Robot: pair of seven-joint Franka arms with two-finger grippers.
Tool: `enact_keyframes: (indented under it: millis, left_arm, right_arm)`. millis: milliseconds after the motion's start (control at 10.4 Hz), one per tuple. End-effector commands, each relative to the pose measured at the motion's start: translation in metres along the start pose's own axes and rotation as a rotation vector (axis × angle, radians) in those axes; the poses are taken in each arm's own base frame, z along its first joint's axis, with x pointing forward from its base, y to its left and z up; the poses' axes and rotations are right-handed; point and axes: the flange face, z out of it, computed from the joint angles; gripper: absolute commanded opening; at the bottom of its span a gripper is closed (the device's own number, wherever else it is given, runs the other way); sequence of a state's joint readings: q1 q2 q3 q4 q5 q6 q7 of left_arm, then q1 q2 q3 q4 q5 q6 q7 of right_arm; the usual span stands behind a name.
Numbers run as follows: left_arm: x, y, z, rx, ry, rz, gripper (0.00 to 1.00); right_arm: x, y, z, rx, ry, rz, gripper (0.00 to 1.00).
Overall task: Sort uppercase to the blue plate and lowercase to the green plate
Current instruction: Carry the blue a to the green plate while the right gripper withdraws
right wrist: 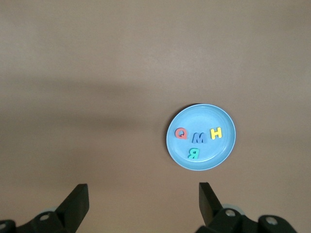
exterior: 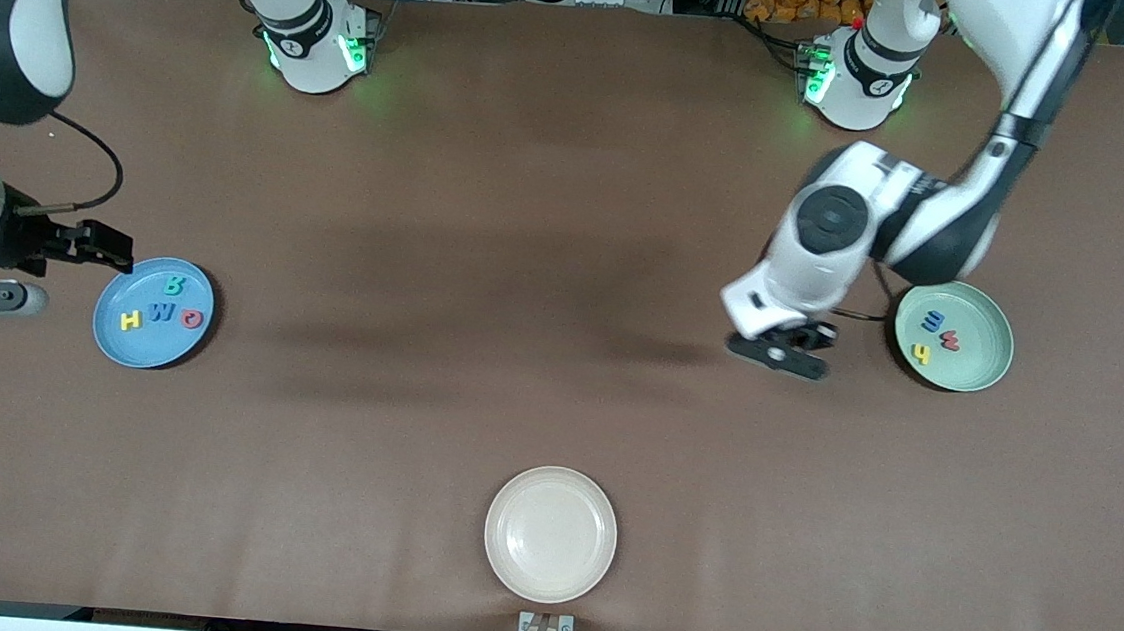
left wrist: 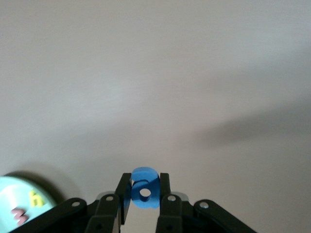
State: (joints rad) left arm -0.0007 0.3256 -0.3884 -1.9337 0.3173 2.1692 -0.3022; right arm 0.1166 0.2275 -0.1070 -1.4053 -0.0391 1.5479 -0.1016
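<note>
The blue plate (exterior: pixel 109 340) (right wrist: pixel 223 145) lies toward the right arm's end of the table. It holds the uppercase letters: yellow H (exterior: pixel 130 321) (right wrist: pixel 215 132), blue W (exterior: pixel 161 313) (right wrist: pixel 198 138), red Q (exterior: pixel 191 318) (right wrist: pixel 181 133) and teal B (exterior: pixel 175 285) (right wrist: pixel 193 154). My right gripper (exterior: pixel 84 276) (right wrist: pixel 143 191) hangs open and empty above the table beside that plate. On the green plate (exterior: pixel 984 364) (left wrist: pixel 9 189), toward the left arm's end, rest lowercase blue m (exterior: pixel 935 321), red w (exterior: pixel 949 339) (left wrist: pixel 19 215) and yellow h (exterior: pixel 920 355) (left wrist: pixel 35 198). My left gripper (exterior: pixel 781 356) (left wrist: pixel 145 182) is shut on the blue a (left wrist: pixel 145 191), over bare table beside the green plate.
A cream-white plate (exterior: pixel 551 533) with nothing on it sits near the table's front edge, in the middle. Brown tabletop stretches between the three plates. Both arm bases stand along the back edge.
</note>
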Motion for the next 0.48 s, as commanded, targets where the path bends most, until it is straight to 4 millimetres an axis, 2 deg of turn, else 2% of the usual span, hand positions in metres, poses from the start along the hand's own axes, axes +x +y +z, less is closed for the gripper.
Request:
enact_keyframes:
  millis: [0, 192, 384]
  left_arm:
    - [-0.008, -0.057, -0.001, -0.016, -0.031, -0.068, 0.0]
    - [-0.011, -0.13, 0.006, -0.086, -0.049, -0.067, 0.0]
    - [-0.025, -0.204, 0.014, -0.089, -0.058, -0.011, 0.0]
  right_arm:
    - [-0.015, 0.004, -0.037, 0.016, 0.035, 0.035, 1.0]
    - [-0.021, 0.011, -0.045, 0.009, 0.049, 0.046, 1.0]
    - [-0.02, 0.018, -0.047, 0.011, 0.063, 0.069, 1.0]
